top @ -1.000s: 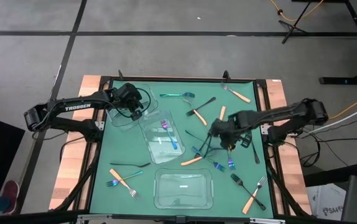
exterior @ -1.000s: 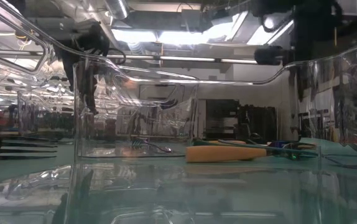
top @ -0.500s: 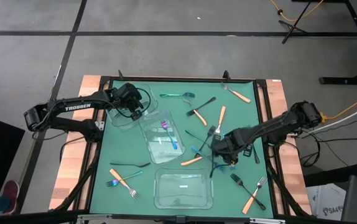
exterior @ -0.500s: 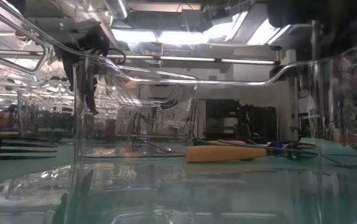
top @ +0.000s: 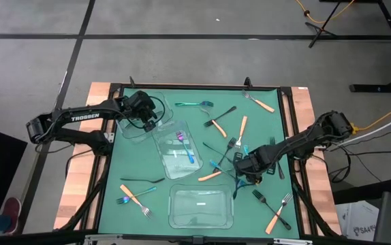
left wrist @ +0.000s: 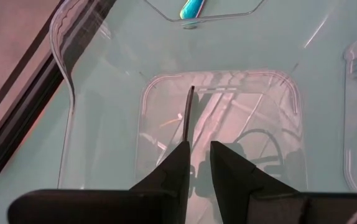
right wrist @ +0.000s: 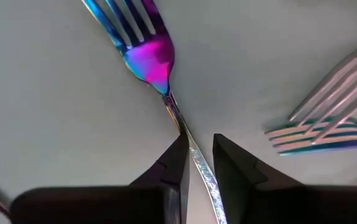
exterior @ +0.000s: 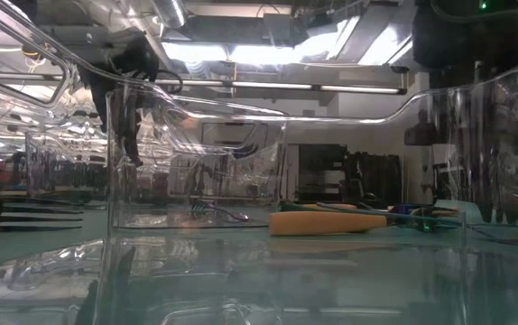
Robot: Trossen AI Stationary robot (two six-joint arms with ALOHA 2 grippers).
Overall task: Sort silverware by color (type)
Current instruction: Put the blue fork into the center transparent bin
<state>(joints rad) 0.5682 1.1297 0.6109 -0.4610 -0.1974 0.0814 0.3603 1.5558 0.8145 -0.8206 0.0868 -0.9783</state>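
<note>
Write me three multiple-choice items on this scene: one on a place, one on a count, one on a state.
1. Where is the left claw?
A. Off the table
B. Over the middle of the table
C. Over the clear container nearest the left arm

2. How many clear containers stand on the table?
A. Two
B. Three
C. Five

3. What state is the iridescent fork at the right claw in?
A. Not yet gripped, its handle between the fingers
B. Lying inside a container
C. Lying untouched, far from the claw

Key:
1 C: the left wrist view looks down into that container, with a black utensil below the claw.
2 B: the high view shows three.
3 A: the handle runs between the part-open fingers.
</note>
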